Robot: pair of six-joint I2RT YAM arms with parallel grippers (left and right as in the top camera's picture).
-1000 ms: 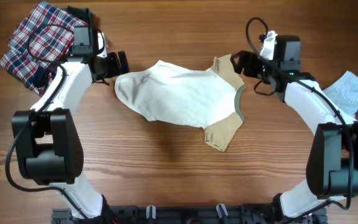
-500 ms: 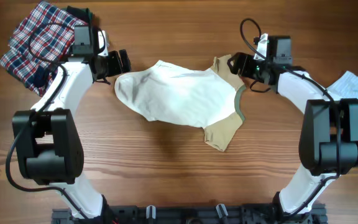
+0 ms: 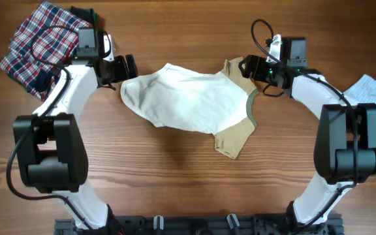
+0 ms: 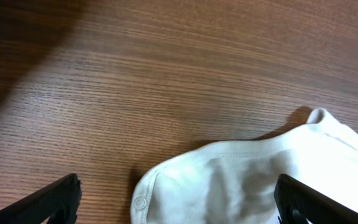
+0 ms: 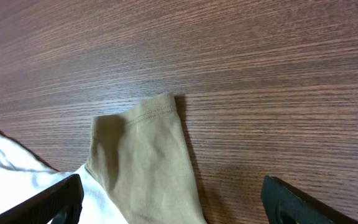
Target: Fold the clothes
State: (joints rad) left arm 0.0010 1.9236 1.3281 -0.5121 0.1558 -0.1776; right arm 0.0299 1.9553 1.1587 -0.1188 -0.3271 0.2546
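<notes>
A cream-white top with tan sleeves and an olive edge lies spread in the middle of the table. My left gripper is open at the top's left hem, and the hem with a snap lies below its wide-spread fingers. My right gripper is open at the upper tan sleeve; that sleeve lies between its fingers. The lower tan sleeve lies flat. A pale blue striped garment lies at the right edge.
A red plaid garment is heaped at the far left corner behind the left arm. The brown wooden table shows bare in front of the top.
Between one second and half a second ago my right gripper swung left and in toward the upper tan sleeve. Since then nothing has visibly moved.
</notes>
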